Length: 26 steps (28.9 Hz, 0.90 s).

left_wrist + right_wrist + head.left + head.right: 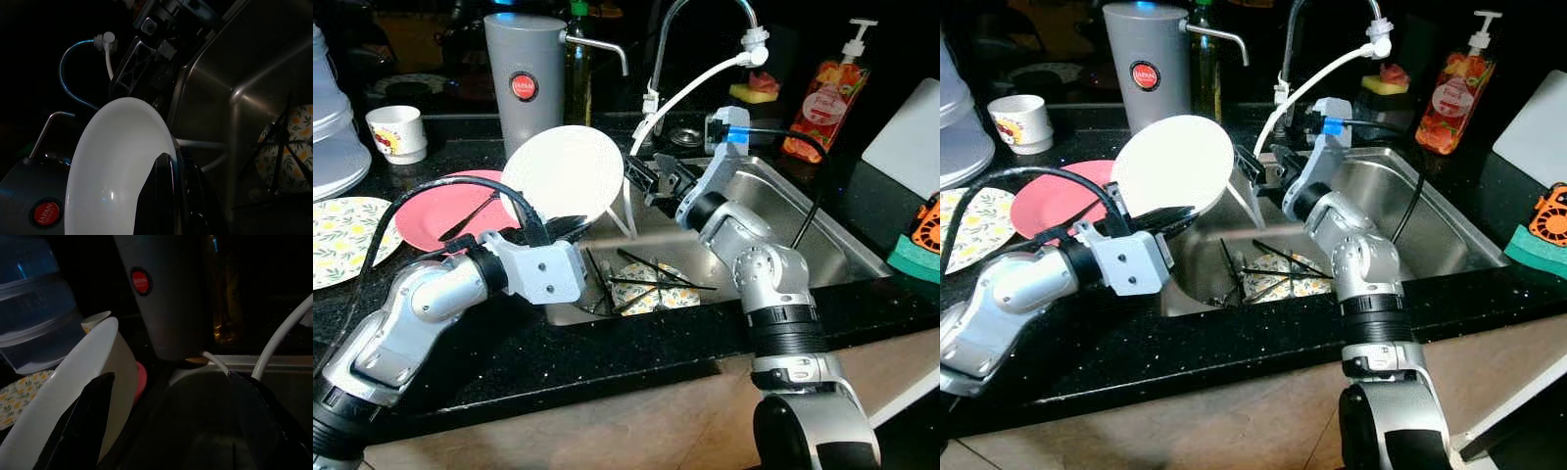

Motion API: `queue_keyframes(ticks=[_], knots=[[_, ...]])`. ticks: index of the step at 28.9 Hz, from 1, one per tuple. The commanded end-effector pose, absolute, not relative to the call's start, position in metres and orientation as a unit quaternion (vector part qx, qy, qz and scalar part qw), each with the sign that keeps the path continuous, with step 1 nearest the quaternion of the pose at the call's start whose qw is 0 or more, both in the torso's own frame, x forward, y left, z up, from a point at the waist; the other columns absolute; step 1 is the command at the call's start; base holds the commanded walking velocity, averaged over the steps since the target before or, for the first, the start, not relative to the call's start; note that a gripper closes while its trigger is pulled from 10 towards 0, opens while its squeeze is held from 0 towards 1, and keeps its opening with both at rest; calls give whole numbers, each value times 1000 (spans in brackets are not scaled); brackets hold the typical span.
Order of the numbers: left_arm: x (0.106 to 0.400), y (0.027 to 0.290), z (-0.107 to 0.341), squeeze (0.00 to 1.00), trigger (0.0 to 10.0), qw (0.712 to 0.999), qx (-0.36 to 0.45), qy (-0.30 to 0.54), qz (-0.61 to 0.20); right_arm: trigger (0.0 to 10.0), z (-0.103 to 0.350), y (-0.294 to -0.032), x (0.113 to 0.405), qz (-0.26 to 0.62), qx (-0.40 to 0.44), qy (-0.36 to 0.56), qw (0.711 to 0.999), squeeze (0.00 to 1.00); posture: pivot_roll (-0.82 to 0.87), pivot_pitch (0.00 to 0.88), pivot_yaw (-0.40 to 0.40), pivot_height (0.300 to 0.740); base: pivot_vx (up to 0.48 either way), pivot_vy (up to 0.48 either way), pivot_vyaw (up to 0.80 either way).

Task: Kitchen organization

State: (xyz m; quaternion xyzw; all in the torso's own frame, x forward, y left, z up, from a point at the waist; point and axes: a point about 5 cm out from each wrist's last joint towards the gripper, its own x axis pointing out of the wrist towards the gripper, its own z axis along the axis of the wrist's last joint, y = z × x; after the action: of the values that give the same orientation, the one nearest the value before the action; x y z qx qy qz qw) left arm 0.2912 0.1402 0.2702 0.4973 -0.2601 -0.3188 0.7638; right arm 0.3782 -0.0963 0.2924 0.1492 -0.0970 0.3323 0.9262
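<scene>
**White plate held on edge at the sink's left rim**

The left gripper (570,227) is clenched on the lower rim of a white plate (566,174), holding it upright on edge over the left edge of the steel sink (822,235). In the left wrist view one black finger (164,196) lies across the plate's inner face.

The right gripper (641,181) reaches across the sink to the plate's right edge. Its fingers are spread apart, one finger (80,428) lying against the plate and the other well clear of it.

A patterned plate (656,289) lies in the sink basin with black chopsticks (651,282) strewn over it. On the black table (607,362), left of the sink, a pink plate (431,220) sits just behind the left arm, with a floral plate (342,235) beside it. A grey canister (524,78) and a small cup (398,132) stand behind. A soap bottle (827,93) stands behind the sink's right side, near the tap (705,20).
</scene>
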Motion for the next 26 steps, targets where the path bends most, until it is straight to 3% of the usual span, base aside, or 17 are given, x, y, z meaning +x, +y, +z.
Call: queue_keyframes(ticks=[1, 4, 9, 10, 11, 12, 19, 20, 26], knots=[[289, 135, 269, 0, 0, 746, 508, -269, -335, 10000, 290, -82, 372, 377, 133, -84, 913, 0, -5, 88, -52, 740, 0, 0, 0], [292, 136, 268, 0, 0, 746, 514, -268, -329, 10000, 288, -78, 370, 383, 136, -81, 910, 0, -2, 89, -52, 740, 0, 0, 0], [298, 146, 270, 0, 0, 754, 526, -259, -295, 10000, 302, -97, 382, 308, 187, -115, 926, 0, -4, 88, -50, 740, 0, 0, 0], [298, 147, 270, 0, 0, 755, 527, -258, -293, 10000, 305, -99, 382, 311, 193, -119, 923, 694, -4, 88, -50, 740, 0, 0, 0], [299, 148, 269, 0, 0, 754, 528, -257, -293, 10000, 307, -100, 381, 315, 196, -120, 921, 694, -4, 88, -50, 740, 0, 0, 0], [299, 148, 269, 0, 0, 755, 527, -257, -294, 10000, 308, -99, 380, 324, 198, -120, 917, 1000, -4, 88, -50, 740, 0, 0, 0], [299, 145, 268, 0, 0, 754, 522, -262, -299, 10000, 308, -94, 376, 343, 184, -116, 914, 1000, -7, 85, -50, 740, 0, 0, 0], [300, 144, 267, 0, 0, 754, 523, -262, -300, 10000, 307, -92, 376, 347, 182, -115, 913, 0, -7, 86, -49, 740, 0, 0, 0], [298, 136, 269, 0, 0, 749, 513, -284, -309, 10000, 294, -72, 364, 420, 134, -79, 894, 0, -6, 85, -51, 740, 0, 0, 0]])
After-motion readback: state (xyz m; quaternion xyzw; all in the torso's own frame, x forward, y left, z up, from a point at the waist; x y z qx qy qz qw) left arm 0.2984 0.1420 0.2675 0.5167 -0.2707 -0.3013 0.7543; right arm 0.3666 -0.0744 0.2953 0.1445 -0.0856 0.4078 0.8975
